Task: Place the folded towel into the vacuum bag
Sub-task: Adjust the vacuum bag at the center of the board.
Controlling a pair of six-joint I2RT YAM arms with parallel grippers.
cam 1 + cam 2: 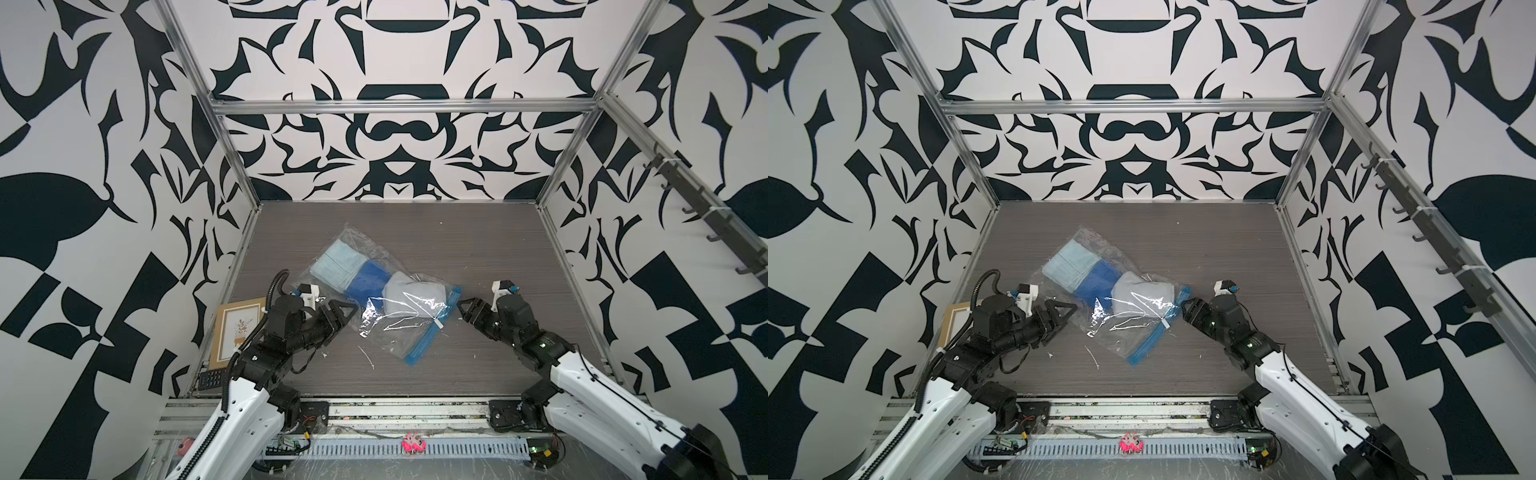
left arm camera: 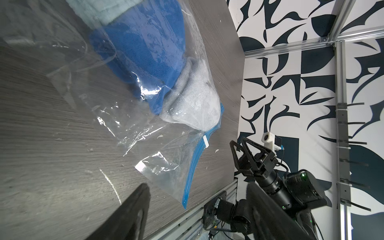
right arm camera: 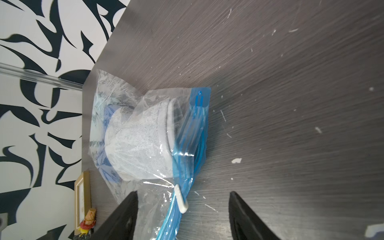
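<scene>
**Towel in the bag, both jaws standing free**

The vacuum bag [image 1: 382, 328] lies flat on the table [image 1: 457, 249] between the two grippers. It holds three folded towels in a row. The white-grey towel [image 1: 409, 293] is the one nearest the right gripper [image 1: 462, 309]. Beyond it, farther from those jaws, lie a royal blue towel [image 1: 368, 278] and then a light blue towel [image 1: 338, 264].

The right jaws are spread apart and grip nothing. In the right wrist view the blue zip strip [image 3: 188, 149] runs just ahead of them and down between the two fingers, with its white slider clip [image 3: 181, 199] close in front. The white-grey towel sits immediately past the strip, its folded edge right against it.

The left gripper [image 1: 348, 316] also stands apart-jawed and empty. Its tips are aimed at the bag's long clear side, well above the loose plastic, and they don't touch it.

By my reading the insertion step is at its end: the towel is inside and nothing is held. One doubt is how close the towel sits to the mouth.

The next move probably calls for either a short nudge from the right jaws to seat the towel deeper, or a clean retreat of both arms. Either way the fingers should stay clear of the loose plastic, because the crinkly film could snag on a fingertip and drag the bag.
</scene>
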